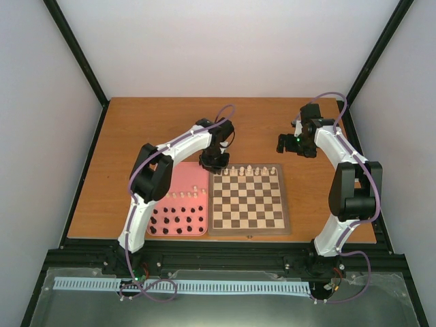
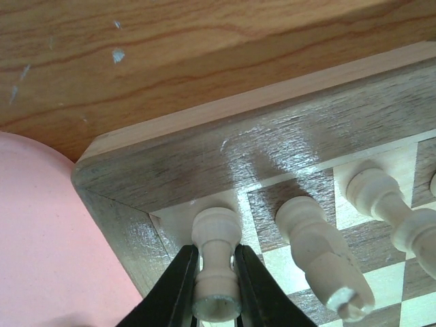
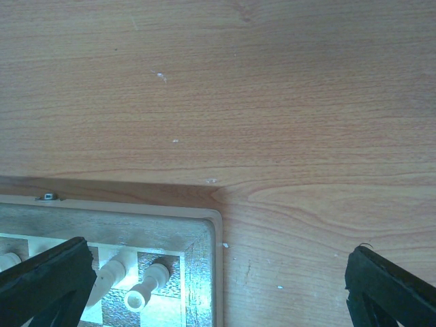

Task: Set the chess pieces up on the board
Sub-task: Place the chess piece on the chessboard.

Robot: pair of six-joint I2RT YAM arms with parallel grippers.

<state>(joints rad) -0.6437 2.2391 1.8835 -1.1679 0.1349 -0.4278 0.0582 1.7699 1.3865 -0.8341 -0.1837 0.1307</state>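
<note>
Left gripper [image 2: 216,264]: clamped on cream piece [image 2: 216,235], at board's [image 2: 204,157] far-left corner square. Right gripper [image 3: 216,289]: jaws wide apart, empty, over table [image 3: 272,102] beyond board's far-right corner.

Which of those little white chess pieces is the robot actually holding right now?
The corner piece on the board's far-left square, beside the pink tray: the left gripper's black fingers pinch it, while its neighbours stand free.

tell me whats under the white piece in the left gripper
The board, at its light corner square. The white piece itself covers whether its base touches the square.
</note>
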